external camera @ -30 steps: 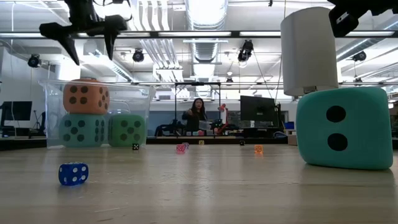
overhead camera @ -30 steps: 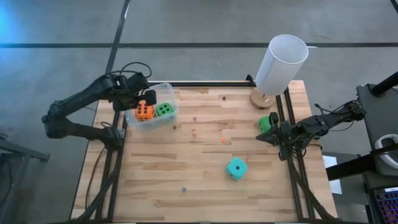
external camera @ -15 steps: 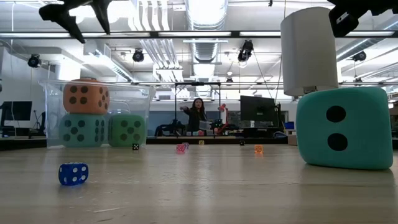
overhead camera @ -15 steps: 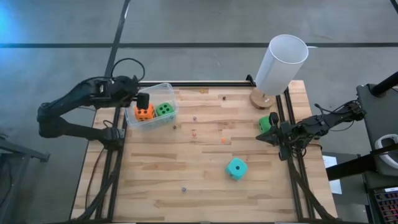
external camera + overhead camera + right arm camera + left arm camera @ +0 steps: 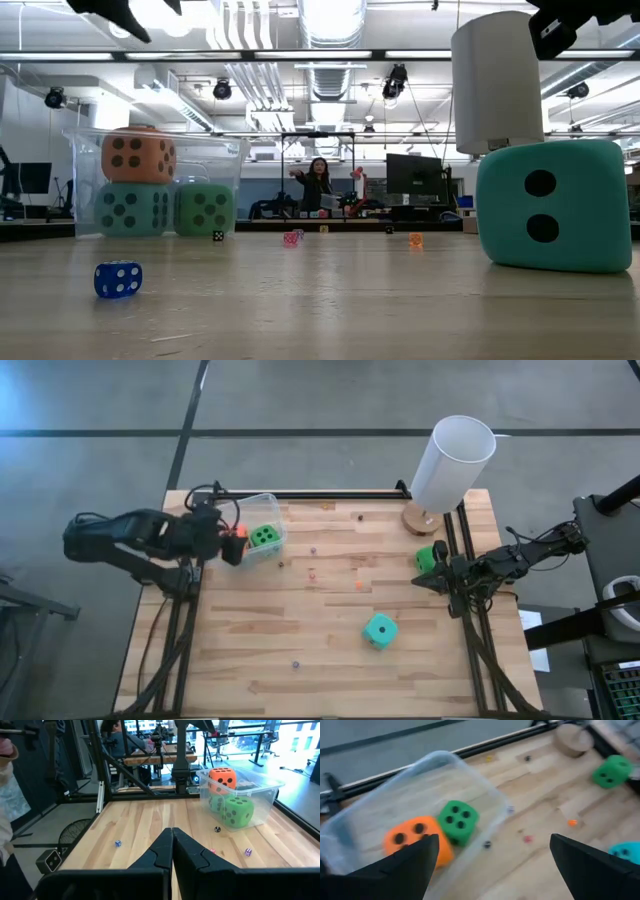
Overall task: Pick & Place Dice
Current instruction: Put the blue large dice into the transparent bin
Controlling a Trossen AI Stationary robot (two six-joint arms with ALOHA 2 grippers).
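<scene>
1. Orange die (image 5: 233, 534): soft-looking cube with black pips, stacked on top of a teal die (image 5: 131, 210) inside the clear tub (image 5: 262, 504) at the table's far left corner.
2. Green die in the tub (image 5: 264, 537): bright green, four black pips on its upward face, resting on the tub floor just beside the teal die under the orange one.
3. Loose teal die (image 5: 380, 629): two black pips on the side seen in the low view, standing on the bare table (image 5: 330, 650) toward the near right, well apart from the tub.
4. Loose green die (image 5: 428, 556): bright green, at the table's right edge, near the base of the tall white cylinder (image 5: 452, 460).
5. Small dice: a tiny blue one (image 5: 118, 279) and several other tiny coloured cubes are scattered over the middle of the table.
6. Left gripper (image 5: 232, 546): fingers spread wide and empty, above the tub's outer edge at the table's left side.
7. Right gripper (image 5: 421, 580): fingers pressed together, holding nothing, at the table's right edge beside the loose green die.
</scene>
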